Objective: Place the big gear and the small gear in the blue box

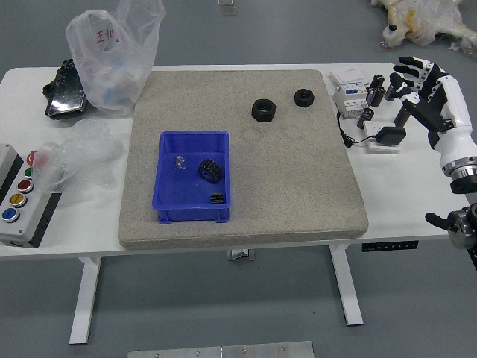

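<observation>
My right hand is over the table's right edge, its fingers spread and holding nothing, well apart from the box. The blue box stands on the left part of the beige mat. Inside it lie a larger black gear near the right wall, a smaller black gear in the lower right corner, and a small clear or metallic piece. My left hand is out of view.
Two black nuts lie on the mat at the back. White boxes, a cable and dark cylinders stand at the right. Plastic bags, a black package and a button panel are at the left.
</observation>
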